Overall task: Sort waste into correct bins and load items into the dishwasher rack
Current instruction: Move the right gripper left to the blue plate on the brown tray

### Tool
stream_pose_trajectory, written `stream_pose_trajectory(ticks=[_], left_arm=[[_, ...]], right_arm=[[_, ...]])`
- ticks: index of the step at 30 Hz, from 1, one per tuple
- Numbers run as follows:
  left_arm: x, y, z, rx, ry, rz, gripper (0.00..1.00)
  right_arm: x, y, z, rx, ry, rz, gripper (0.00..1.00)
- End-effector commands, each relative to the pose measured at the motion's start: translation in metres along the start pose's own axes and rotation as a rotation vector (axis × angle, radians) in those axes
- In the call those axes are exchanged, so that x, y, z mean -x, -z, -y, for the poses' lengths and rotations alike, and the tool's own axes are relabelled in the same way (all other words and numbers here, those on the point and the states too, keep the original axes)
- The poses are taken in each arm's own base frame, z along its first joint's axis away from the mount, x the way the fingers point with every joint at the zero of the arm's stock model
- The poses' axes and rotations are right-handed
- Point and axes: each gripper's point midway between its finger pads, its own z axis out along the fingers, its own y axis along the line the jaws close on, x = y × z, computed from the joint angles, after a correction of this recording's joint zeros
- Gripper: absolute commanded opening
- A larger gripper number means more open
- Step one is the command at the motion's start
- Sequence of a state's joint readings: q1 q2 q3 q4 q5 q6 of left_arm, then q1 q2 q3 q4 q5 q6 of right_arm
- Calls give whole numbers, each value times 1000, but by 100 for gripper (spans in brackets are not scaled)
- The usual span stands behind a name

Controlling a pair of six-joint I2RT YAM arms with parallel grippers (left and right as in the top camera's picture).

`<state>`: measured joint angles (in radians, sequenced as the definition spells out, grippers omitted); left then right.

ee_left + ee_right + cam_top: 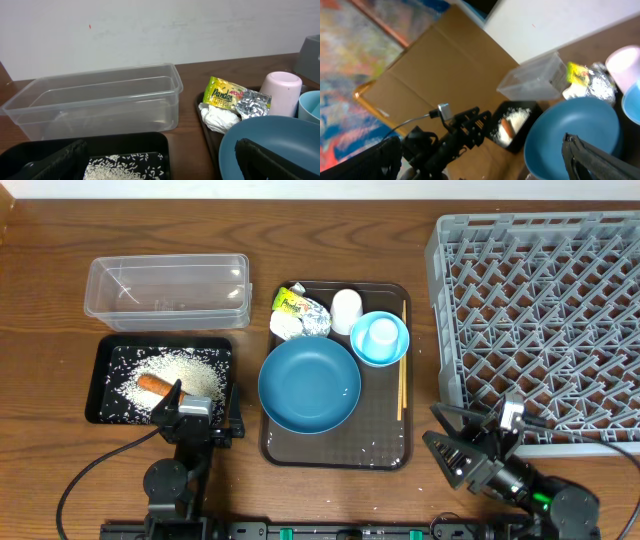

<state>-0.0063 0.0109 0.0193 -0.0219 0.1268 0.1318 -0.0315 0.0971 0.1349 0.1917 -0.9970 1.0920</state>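
Rice (pixel 185 372) and a carrot (pixel 155 384) are seen in the black tray (pixel 100 395), behind which the clear box (pixel 167 288) stands. The left gripper (pixel 195 412) is spread open at the tray's near edge. On the brown tray (pixel 335 455) lie wrapper (pixel 300 312), cup (pixel 346 310), bowl (pixel 380 338), blue dish (pixel 309 385) and chopsticks (pixel 402 360). The right gripper (pixel 462 448), apparently open, is held beside the rack (pixel 540 320).

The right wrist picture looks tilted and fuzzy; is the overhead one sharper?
Yes: the overhead view is level and crisp, down to rice grains in the black tray; the right wrist view is slanted and soft, its blue dish and white cup blurred.
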Motion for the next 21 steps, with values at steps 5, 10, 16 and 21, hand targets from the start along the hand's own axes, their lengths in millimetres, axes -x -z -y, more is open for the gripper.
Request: stream_pose_trajectory(ticks=[5, 10, 16, 21], left_arm=[[-15, -1, 2, -9, -5, -44, 95], [-15, -1, 2, -9, -5, -44, 95], [-15, -1, 2, -9, -5, -44, 96], [-15, -1, 2, -9, -5, -44, 95]], right_arm=[[37, -19, -19, -106, 123, -96, 99], [73, -32, 4, -349, 129, -163, 99], [72, -50, 35, -673, 148, -417, 99], [29, -94, 37, -741, 256, -693, 99]])
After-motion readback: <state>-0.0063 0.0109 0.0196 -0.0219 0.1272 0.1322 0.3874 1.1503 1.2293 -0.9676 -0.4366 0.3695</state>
